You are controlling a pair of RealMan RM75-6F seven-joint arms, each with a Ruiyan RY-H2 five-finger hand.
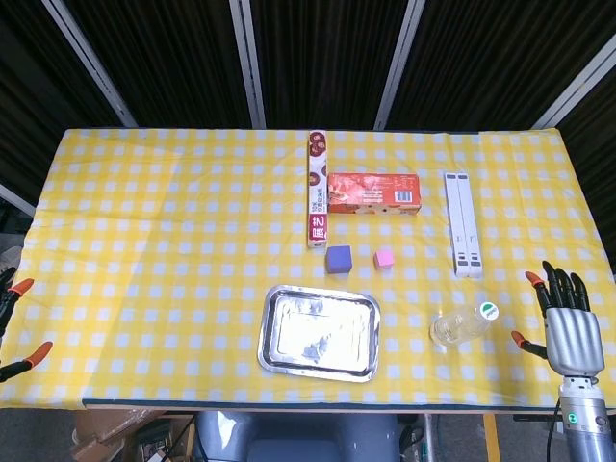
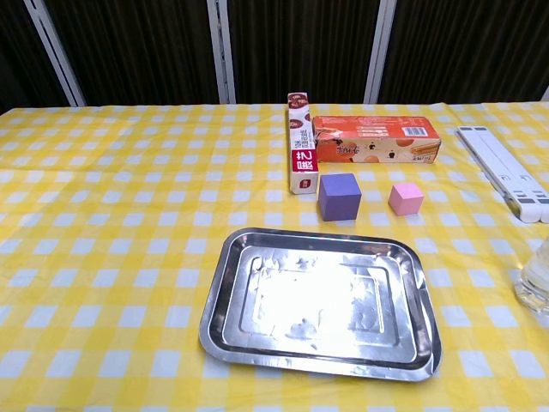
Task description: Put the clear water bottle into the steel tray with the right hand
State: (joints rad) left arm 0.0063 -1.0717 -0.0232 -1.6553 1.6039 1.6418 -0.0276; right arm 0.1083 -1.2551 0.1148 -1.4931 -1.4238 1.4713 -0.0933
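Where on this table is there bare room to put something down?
The whole left half of the tablecloth, left of the tray and long box, is bare. The tray itself is empty. It is crowded behind the tray: cracker box, purple block, pink block.

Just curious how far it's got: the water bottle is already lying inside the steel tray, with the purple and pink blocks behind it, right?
Not quite. The head view shows the water bottle standing on the tablecloth, right of the empty steel tray. The purple block and pink block do sit behind the tray.
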